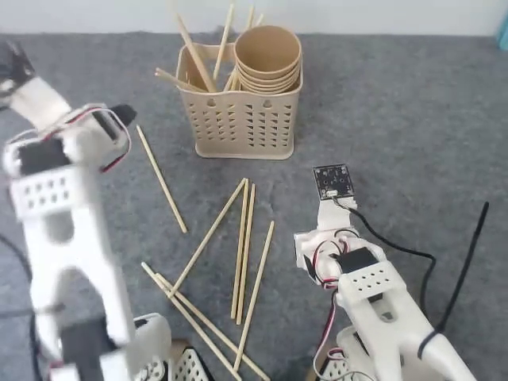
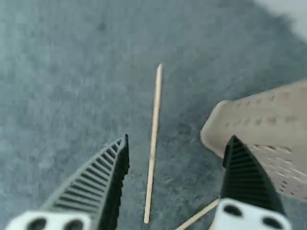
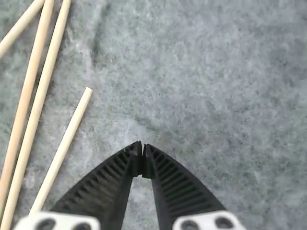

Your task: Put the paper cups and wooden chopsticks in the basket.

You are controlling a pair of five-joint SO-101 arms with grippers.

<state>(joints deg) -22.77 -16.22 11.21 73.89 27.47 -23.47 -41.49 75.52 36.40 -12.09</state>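
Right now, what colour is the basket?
The basket is beige, best seen in the high view.

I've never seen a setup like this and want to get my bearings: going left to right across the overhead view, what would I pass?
The left arm → lone chopstick → basket holding paper cups → right arm → black cable.
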